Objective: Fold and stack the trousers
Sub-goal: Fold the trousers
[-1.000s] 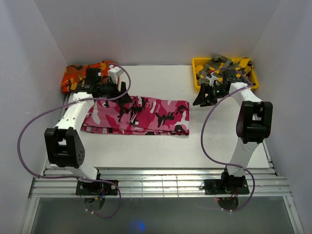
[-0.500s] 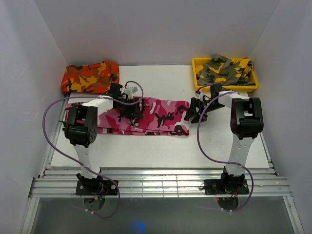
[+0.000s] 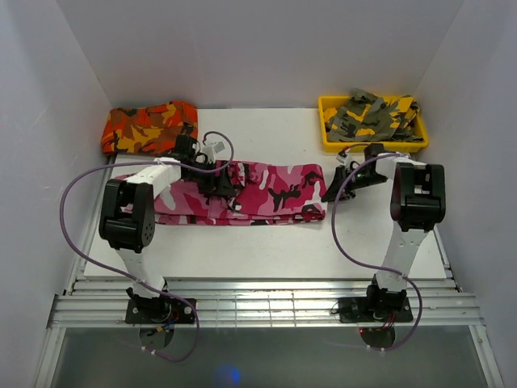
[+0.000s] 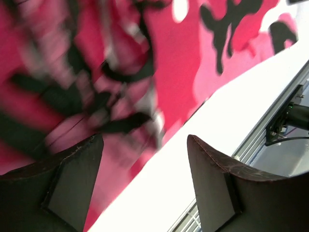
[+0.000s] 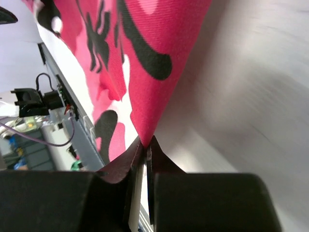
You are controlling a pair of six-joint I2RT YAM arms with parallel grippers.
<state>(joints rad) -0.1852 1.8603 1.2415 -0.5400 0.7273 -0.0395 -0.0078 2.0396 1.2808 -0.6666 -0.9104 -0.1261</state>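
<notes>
The trousers [image 3: 266, 192], in pink, magenta, white and black camouflage, lie folded lengthwise across the middle of the white table [image 3: 266, 242]. My right gripper [image 3: 333, 191] is at their right end, shut on a corner of the cloth; in the right wrist view the trousers [image 5: 159, 58] rise from the pinched tips of that gripper [image 5: 146, 142]. My left gripper [image 3: 220, 183] hovers over the trousers' left-middle part. In the left wrist view it [image 4: 145, 159] stands open above the trousers' [image 4: 183, 63] near edge, with nothing between the fingers [image 4: 212, 179].
Folded orange-red camouflage trousers [image 3: 148, 126] lie at the back left corner. A yellow bin [image 3: 329, 137] at the back right holds olive-grey camouflage trousers [image 3: 370, 117]. White walls close in both sides and the back. A metal rail [image 3: 266, 303] runs along the near edge.
My right gripper came down from beside the yellow bin to the trousers' right end and shut on the cloth there. My left gripper came down lower over the trousers' middle.
</notes>
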